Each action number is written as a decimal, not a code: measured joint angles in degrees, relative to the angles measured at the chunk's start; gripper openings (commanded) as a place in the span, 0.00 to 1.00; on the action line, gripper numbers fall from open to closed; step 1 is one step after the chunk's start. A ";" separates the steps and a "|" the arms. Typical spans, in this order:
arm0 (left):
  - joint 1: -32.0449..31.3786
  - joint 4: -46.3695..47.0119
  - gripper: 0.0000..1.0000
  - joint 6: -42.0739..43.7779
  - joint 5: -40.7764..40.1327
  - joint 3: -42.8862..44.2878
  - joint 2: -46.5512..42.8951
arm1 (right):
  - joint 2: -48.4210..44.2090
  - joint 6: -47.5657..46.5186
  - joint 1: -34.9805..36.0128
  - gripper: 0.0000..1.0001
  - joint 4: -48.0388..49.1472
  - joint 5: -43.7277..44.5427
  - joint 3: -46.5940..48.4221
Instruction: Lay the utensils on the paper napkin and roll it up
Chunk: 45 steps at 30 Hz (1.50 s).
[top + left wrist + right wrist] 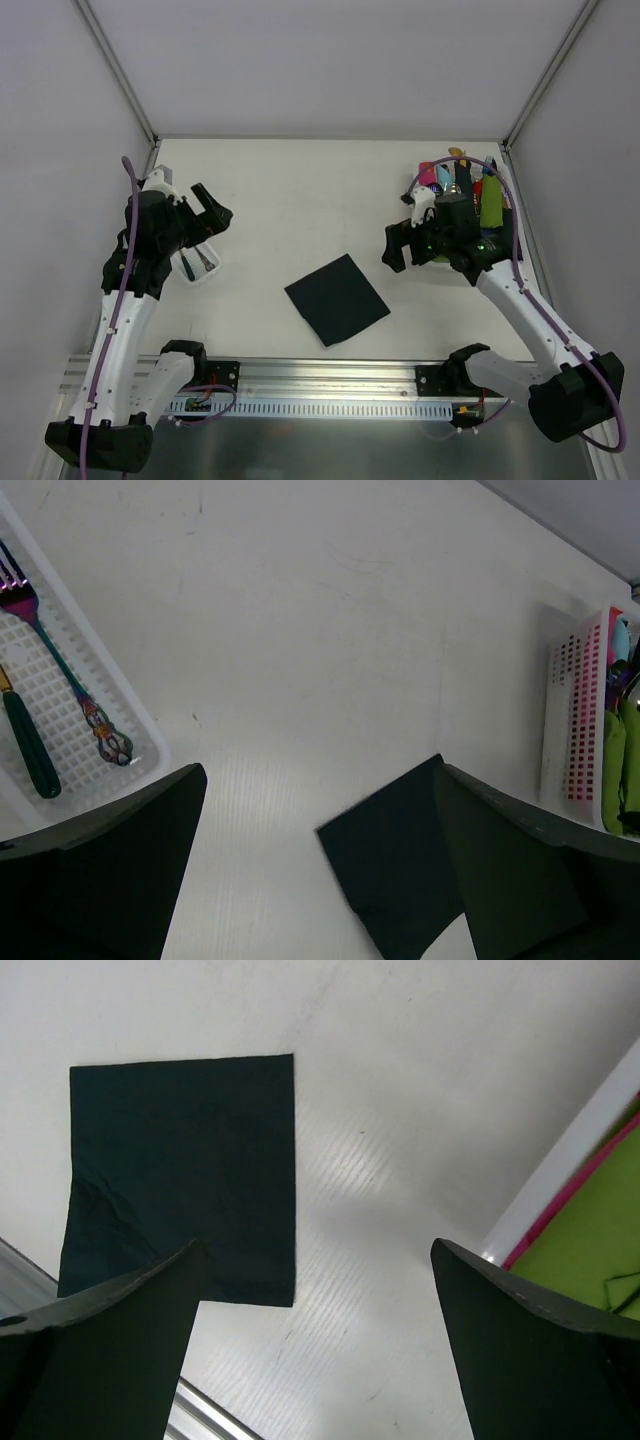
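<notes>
Well, the left gripper [212,218] hangs over the table's left side with its jaws spread wide and nothing between them. It is just beside the white tray [80,770], where the fork [62,670] and a green-handled utensil [28,750] lie side by side. The black napkin [337,298] lies flat mid-table near the front edge, turned like a diamond. Beyond its right corner the right gripper [398,245] hovers, equally wide open and empty, before a white basket [560,720] of green and pink rolls [490,205].
</notes>
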 measured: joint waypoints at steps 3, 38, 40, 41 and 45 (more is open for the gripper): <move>0.00 -0.63 0.99 -1.66 -1.81 0.00 1.16 | 2.27 1.77 3.85 0.99 1.05 3.32 -0.46; 0.02 -5.64 0.99 -16.44 -9.64 -4.46 -1.31 | 49.75 11.10 30.14 0.72 5.90 19.67 21.38; 0.04 -7.52 0.97 -16.22 -9.97 -2.73 1.99 | 51.89 11.08 29.94 0.72 5.68 20.13 24.28; 0.07 -8.26 0.93 -16.13 -10.34 -1.70 3.87 | 53.00 11.13 29.75 0.72 5.66 20.28 25.83; 1.57 -11.19 0.90 -15.65 -11.91 3.13 10.14 | 56.83 11.08 28.24 0.72 5.42 20.33 31.45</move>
